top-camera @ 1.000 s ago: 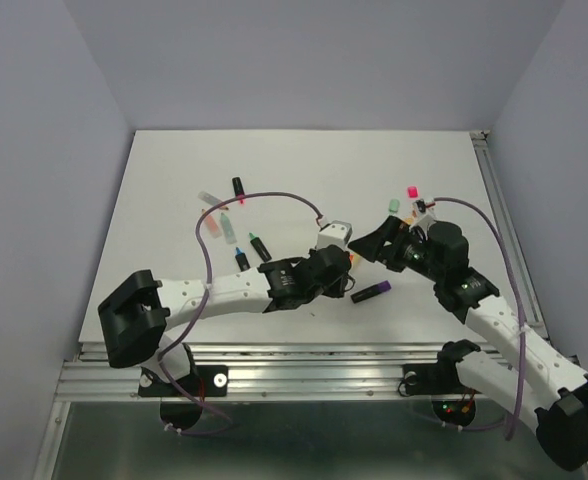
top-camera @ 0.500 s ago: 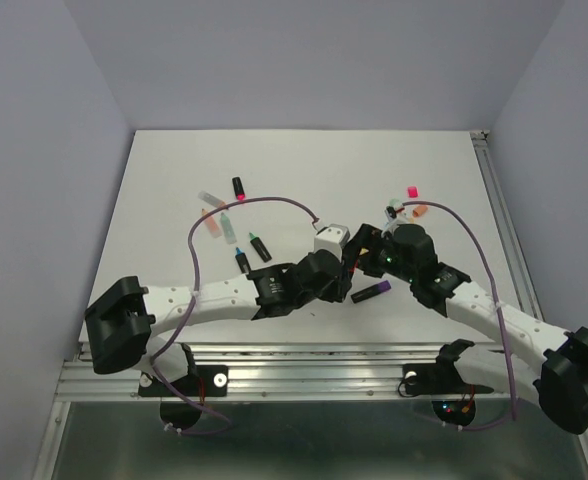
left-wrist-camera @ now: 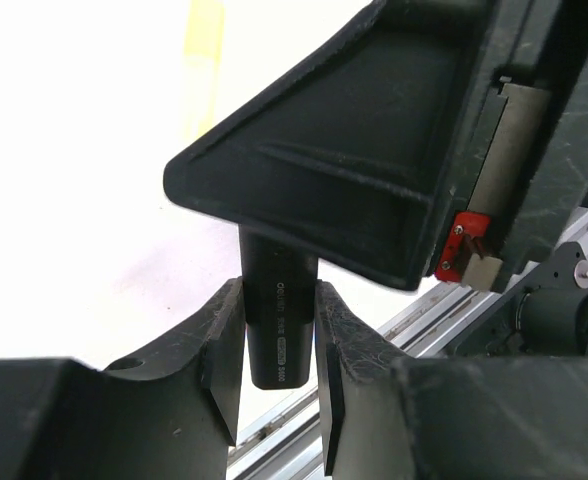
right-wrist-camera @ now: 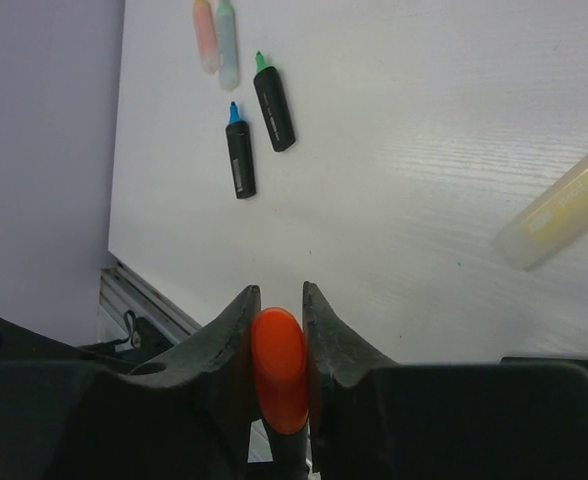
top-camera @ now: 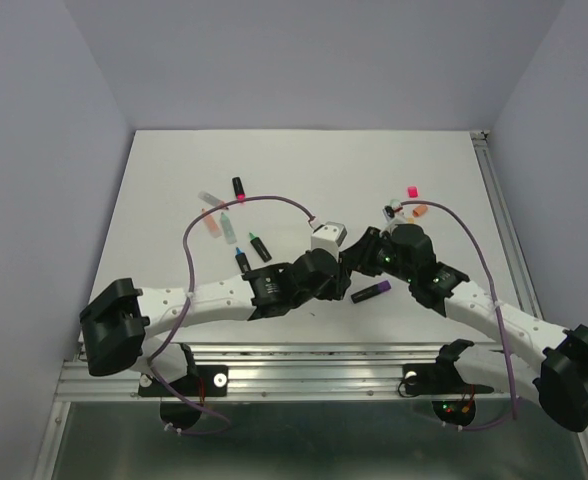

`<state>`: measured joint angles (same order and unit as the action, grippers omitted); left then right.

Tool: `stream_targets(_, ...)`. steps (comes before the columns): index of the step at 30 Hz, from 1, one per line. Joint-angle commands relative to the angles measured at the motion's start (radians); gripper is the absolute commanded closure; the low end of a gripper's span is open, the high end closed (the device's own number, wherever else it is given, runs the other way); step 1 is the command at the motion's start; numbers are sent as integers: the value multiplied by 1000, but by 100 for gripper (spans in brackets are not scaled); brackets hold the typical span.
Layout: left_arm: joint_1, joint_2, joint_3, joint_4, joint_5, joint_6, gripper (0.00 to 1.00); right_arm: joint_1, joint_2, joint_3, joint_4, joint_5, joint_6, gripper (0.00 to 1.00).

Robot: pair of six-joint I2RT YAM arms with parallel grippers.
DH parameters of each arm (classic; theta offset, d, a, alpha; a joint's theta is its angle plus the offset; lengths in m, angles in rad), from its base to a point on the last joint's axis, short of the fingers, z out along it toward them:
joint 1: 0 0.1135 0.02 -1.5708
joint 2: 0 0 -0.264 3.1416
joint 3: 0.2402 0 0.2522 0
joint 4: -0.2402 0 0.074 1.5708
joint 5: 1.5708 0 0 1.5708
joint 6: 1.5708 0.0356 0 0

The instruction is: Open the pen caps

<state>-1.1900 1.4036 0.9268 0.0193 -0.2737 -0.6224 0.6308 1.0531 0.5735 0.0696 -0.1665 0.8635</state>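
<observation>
My left gripper (left-wrist-camera: 279,300) is shut on a black pen barrel (left-wrist-camera: 277,330) that stands upright between its pads. The pen's orange cap (right-wrist-camera: 279,370) is pinched in my right gripper (right-wrist-camera: 279,300), which is shut on it. In the top view the two grippers meet nose to nose, the left gripper (top-camera: 340,268) just left of the right gripper (top-camera: 360,256), and the pen between them is hidden there. In the left wrist view the right gripper's black body (left-wrist-camera: 374,150) covers the pen's upper end.
A purple-capped pen (top-camera: 371,292) lies just in front of the grippers. A pink cap (top-camera: 412,190) and an orange cap (top-camera: 419,211) lie behind the right arm. Uncapped pens with blue (right-wrist-camera: 239,155) and green (right-wrist-camera: 273,105) tips and black barrels (top-camera: 220,226) lie to the left. A yellow barrel (right-wrist-camera: 564,205) lies nearby.
My right gripper has moved left to meet the left gripper and has gone from wide open to shut on the orange cap. The left gripper kept its grip on the pen.
</observation>
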Motion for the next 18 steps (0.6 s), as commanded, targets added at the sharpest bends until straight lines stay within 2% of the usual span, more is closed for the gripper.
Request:
stream_targets(1,-5,-45,-5,37,-22,-2,100,12,-5,72,44,-16,2,83)
stream_targets(2,-3,-46,-6,39,-21,-7,100,12,-5,74,39,-8,5,99)
stream_targets(11,-5,-100,-82,77,43,-20,100,12,-8,111,56,41,-40,99)
stream_targets(12,-5,-100,-83,71,54,-26,92,12,-8,114,58,39,-43,99)
stream_targets(13,-5,-100,-79,65,63,-30,78,12,-7,117,62,33,-47,99)
stream_targets(14,-5,-100,-80,64,71,-34,50,12,-7,121,68,15,-49,99)
stream_targets(16,-5,-112,-85,62,82,-40,29,12,-10,124,76,-31,-55,99)
stream_targets(17,-5,-120,-86,64,77,-42,1,13,-11,123,84,-47,-55,99)
stream_targets(18,-5,-136,-94,67,79,-42,1,12,-21,121,88,-65,-58,99)
